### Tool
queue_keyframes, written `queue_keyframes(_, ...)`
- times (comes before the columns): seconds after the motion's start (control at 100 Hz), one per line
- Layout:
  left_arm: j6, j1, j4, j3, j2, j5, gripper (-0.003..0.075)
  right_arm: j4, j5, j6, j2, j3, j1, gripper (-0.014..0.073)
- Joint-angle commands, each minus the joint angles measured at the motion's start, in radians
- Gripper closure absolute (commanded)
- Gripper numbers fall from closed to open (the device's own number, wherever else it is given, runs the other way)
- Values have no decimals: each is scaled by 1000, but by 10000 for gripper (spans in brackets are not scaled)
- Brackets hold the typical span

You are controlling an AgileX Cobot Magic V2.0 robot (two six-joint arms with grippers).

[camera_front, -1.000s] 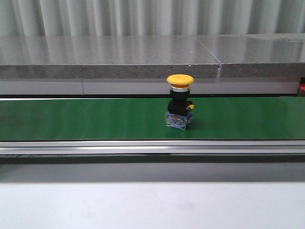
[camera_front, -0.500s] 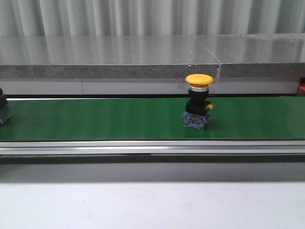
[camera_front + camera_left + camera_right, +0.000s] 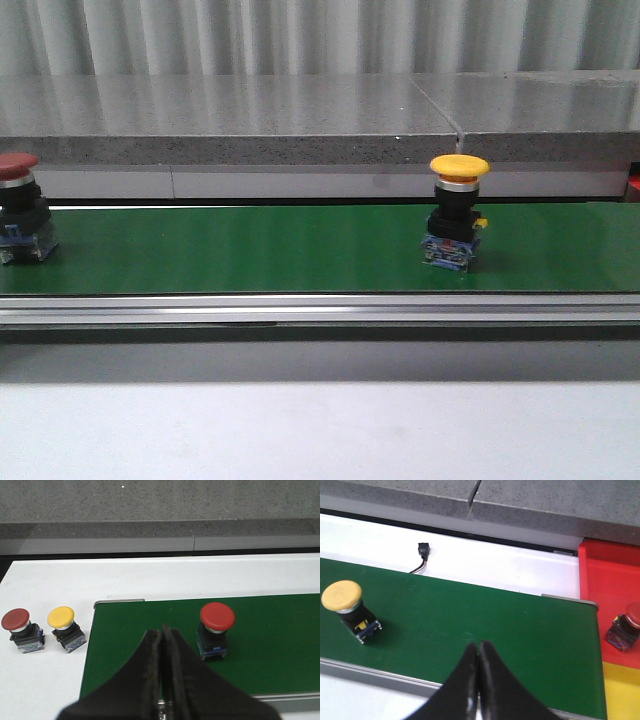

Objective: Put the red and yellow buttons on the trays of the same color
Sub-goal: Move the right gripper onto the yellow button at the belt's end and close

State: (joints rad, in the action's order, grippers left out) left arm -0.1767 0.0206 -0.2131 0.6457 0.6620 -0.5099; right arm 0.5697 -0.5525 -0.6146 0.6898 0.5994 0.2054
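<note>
Yellow button [image 3: 459, 212] stands upright on the green belt [image 3: 250, 250], right of centre in the front view, mushroom cap up. The right wrist camera catches it too [image 3: 349, 609], sitting well clear of the right pincer [image 3: 479, 652] — that pincer is closed, fingertips pressed together, nothing between them.

At the belt's far left edge a red button [image 3: 22, 210] is upright as well; the left wrist view shows it [image 3: 215, 630] just beside the left pincer [image 3: 162, 635], which is also closed up tight and empty.

Off the belt, on the white worktop [image 3: 45, 585], two spare buttons stand side by side — one red-capped [image 3: 20, 629], one yellow-capped [image 3: 65, 628].

Past the belt's right end, the red tray [image 3: 610, 580] already holds a red-capped button [image 3: 626, 627], with the yellow tray [image 3: 622, 690] adjoining it.
</note>
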Motion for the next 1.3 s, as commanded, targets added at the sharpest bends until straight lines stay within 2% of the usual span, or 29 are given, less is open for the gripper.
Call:
queue_keyframes(0.0,0,-7,-19,29,-3,76,740,27,33,-12,0,26,-3,452)
queue_keyframes(0.12,0,-7,-19,29,-3,76,740,27,20,-12,0,26,-3,135)
queue_keyframes(0.19,0,-7,-19,29,-3,76,740,27,13,-12,0,26,-3,9)
queue_keyframes(0.24,0,-7,-19,29,-3,76,740,31,8,-12,0,26,-3,-33)
queue_keyframes(0.5,0,-7,-19,29,-3,76,740,53,-67,-13,41,61,-8,-37)
queue_keyframes(0.65,0,-7,-19,29,-3,76,740,53,-98,-39,145,124,-64,-37)
queue_keyframes(1.03,0,-7,-19,29,-3,76,740,53,-39,-99,506,225,-199,-37)
queue_keyframes(1.29,0,-7,-19,29,-3,76,740,52,38,-99,657,286,-247,-37)
